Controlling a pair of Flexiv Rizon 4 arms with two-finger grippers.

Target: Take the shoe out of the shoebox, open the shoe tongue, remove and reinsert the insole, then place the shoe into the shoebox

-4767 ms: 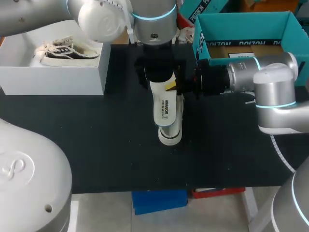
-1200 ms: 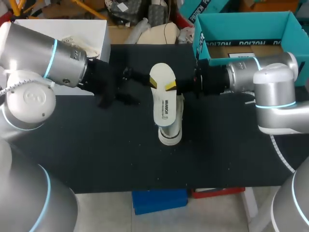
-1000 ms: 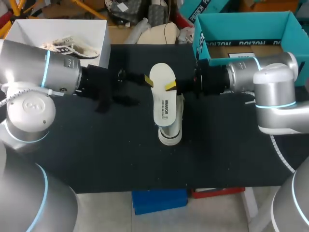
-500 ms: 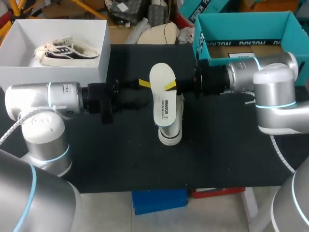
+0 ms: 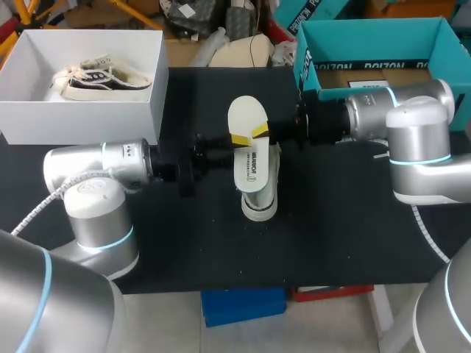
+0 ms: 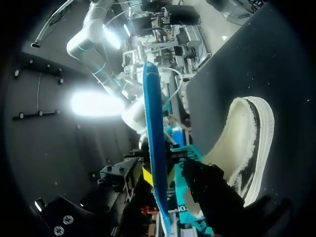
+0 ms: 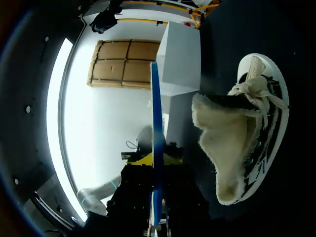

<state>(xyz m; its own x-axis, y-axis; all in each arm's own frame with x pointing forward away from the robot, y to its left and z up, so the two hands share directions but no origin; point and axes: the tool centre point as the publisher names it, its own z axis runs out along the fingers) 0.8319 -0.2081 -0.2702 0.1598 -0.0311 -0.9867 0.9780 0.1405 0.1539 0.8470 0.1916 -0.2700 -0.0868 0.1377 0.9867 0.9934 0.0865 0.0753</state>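
**Above the shoe: insole clamped from the right, left fingers open around it**

Directly over the shoe [image 5: 259,200] hangs the insole [image 5: 247,143]. Its pale face is turned up, and both wrist views show it as a thin blue edge. My right gripper [image 5: 259,132] reaches it from the shoe's right and is closed on it. In the right wrist view its yellow tips press against opposite faces of the insole [image 7: 156,148].

My left gripper [image 5: 237,140] comes in from the shoe's left, level with the insole. Its fingers stand apart with the insole between them. In the left wrist view one yellow tip [image 6: 147,176] lies against the blue edge, while the other finger stands off it — teal shows through the gap.

The shoe itself lies on the black mat [image 5: 147,243] near the middle of the table, its white rubber end toward the near edge. Pale fleece lining shows at its opening [image 7: 222,148], with laces beside it. The mat is matte black, flecked with a few pale specks.

Beyond the shoe to its far left stands a white box [image 5: 81,110] with a second sneaker [image 5: 107,73] inside. Beyond the shoe to its far right stands the teal shoebox [image 5: 372,37], open at the top — my right arm crosses in front of it.
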